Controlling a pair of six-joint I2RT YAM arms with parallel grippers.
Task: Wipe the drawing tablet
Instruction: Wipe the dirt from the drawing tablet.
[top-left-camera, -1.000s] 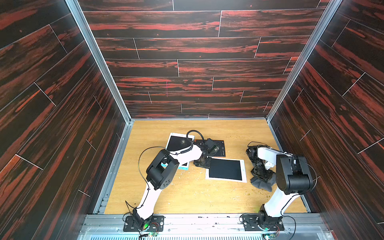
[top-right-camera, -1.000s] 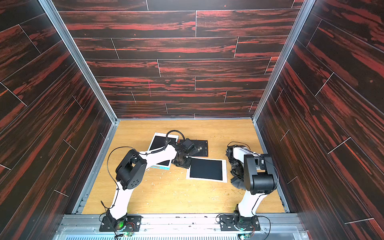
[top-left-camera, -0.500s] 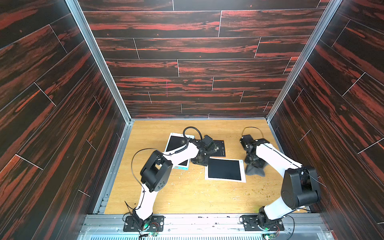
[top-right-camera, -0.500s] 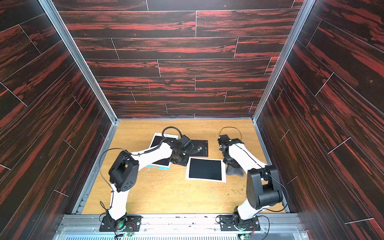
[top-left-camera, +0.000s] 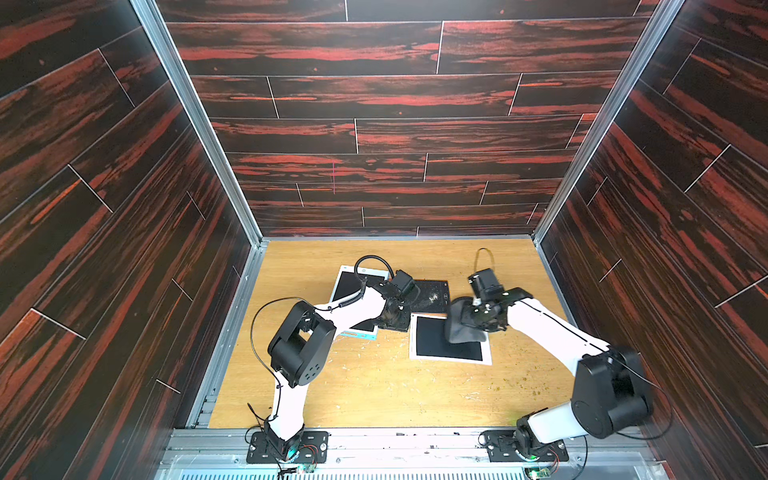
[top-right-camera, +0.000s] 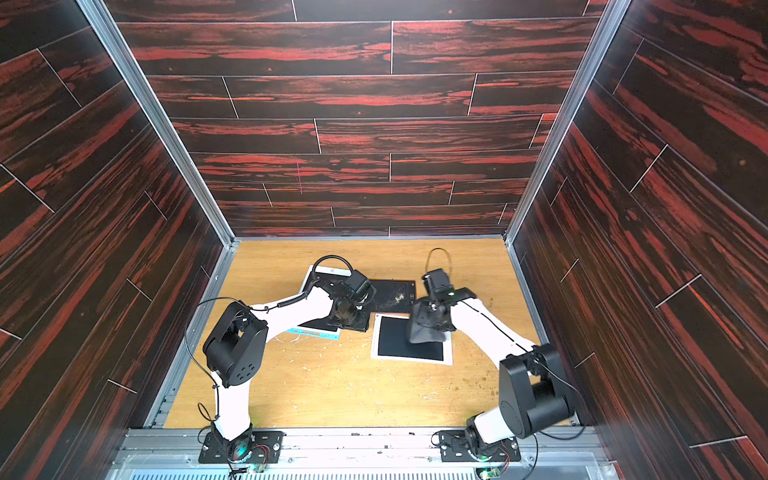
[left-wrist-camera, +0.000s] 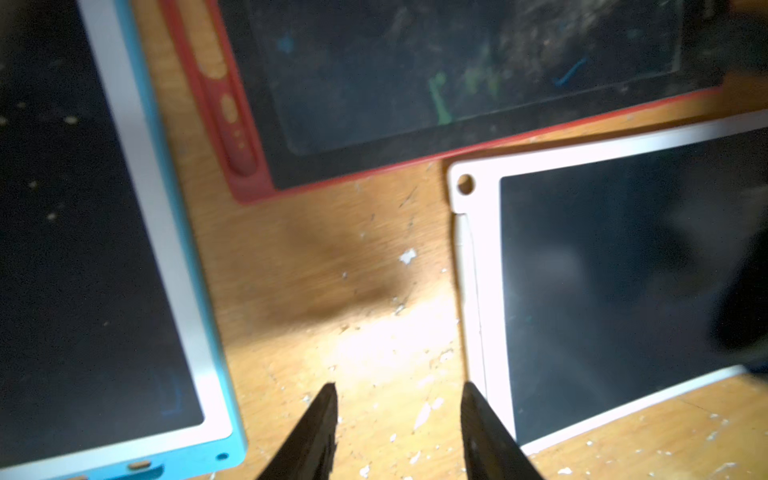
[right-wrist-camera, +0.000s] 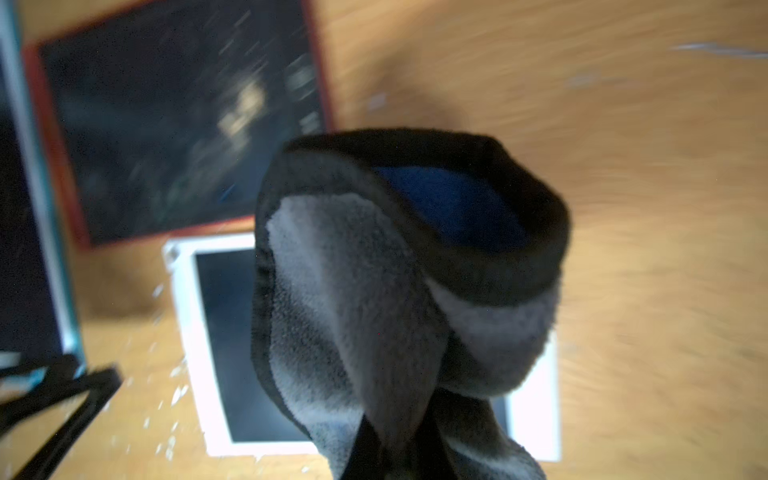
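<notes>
Three drawing tablets lie on the wooden table. A white-framed tablet (top-left-camera: 440, 347) (left-wrist-camera: 602, 266) (right-wrist-camera: 224, 332) has a dark, clean-looking screen. Behind it lies a red-framed tablet (top-left-camera: 430, 297) (left-wrist-camera: 436, 75) (right-wrist-camera: 174, 124) with crumbs and coloured marks on it. My right gripper (top-left-camera: 478, 316) (right-wrist-camera: 399, 453) is shut on a grey cloth (top-left-camera: 461, 330) (top-right-camera: 424, 328) (right-wrist-camera: 374, 291), which hangs over the white tablet's right part. My left gripper (top-left-camera: 395, 320) (left-wrist-camera: 399, 388) is open and empty, low over bare table just left of the white tablet's corner.
A blue-and-white-framed tablet (top-left-camera: 353, 286) (left-wrist-camera: 124, 249) lies at the left, partly under the left arm. Crumbs and white flecks dot the table (top-left-camera: 374, 386). Dark wood-pattern walls close in the back and both sides.
My right arm has swung in from the table's right side, carrying the cloth over the white tablet. The left gripper's jaws have opened slightly wider; it stays near the tablets' meeting corner.
</notes>
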